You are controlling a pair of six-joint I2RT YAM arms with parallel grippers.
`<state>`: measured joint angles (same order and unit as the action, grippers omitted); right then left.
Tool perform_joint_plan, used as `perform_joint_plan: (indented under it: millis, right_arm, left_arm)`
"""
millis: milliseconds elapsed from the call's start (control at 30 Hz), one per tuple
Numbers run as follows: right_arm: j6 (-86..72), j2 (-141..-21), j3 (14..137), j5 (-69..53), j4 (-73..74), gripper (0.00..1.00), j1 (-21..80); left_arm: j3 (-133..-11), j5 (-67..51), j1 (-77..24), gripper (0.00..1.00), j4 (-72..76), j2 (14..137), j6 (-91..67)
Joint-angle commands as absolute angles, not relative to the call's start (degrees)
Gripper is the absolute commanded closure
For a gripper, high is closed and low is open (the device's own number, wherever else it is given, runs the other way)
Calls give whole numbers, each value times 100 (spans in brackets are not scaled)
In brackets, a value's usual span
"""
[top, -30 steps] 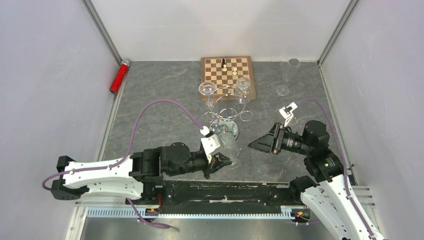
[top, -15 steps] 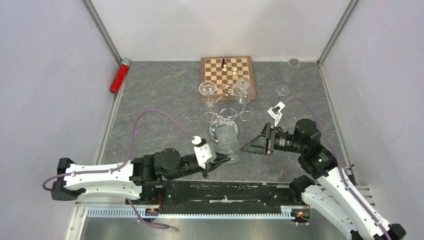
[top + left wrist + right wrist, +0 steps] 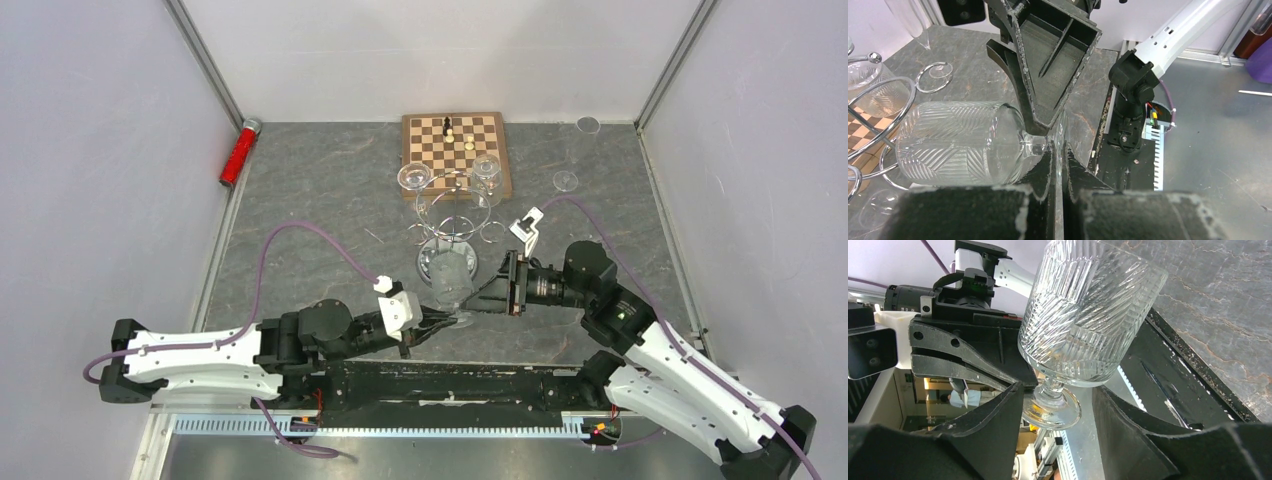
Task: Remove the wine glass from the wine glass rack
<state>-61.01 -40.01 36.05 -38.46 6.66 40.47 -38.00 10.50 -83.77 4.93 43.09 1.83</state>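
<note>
right gripper (image 3: 478,300): black, has closed in leftward from well apart; its spread fingers now flank the stem of the clear ribbed wine glass (image 3: 450,282).
left gripper (image 3: 430,322): has drawn back slightly leftward, carrying the glass by its foot.

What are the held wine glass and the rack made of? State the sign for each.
Wine glass: apparently clear pressed or cut glass, transparent with ribbed facets. Wine glass rack: probably chrome-plated metal wire, thin and mirror-bright.
</note>
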Motion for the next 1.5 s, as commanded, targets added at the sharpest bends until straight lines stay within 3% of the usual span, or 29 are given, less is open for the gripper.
perform_joint_plan:
  millis: [0, 733, 1100, 1467]
  right_arm:
    - [-6305, -4109, 3595, -3497, 158, 45, 4326]
    - [-6750, -4316, 3411, -3173, -172, 47, 4878]
    - [-6887, -4419, 3292, -3215, -427, 57, 4904]
    - [-7145, -4349, 3007, -3151, -861, 78, 4927]
  left_arm:
    - [-3788, 939, -8429, 98, 1396, 4091, 532]
    - [-3711, 667, -8437, 98, 1258, 4007, 681]
    - [-3786, 639, -8433, 98, 1291, 4154, 791]
    - [-3721, 638, -8437, 98, 1492, 4207, 783]
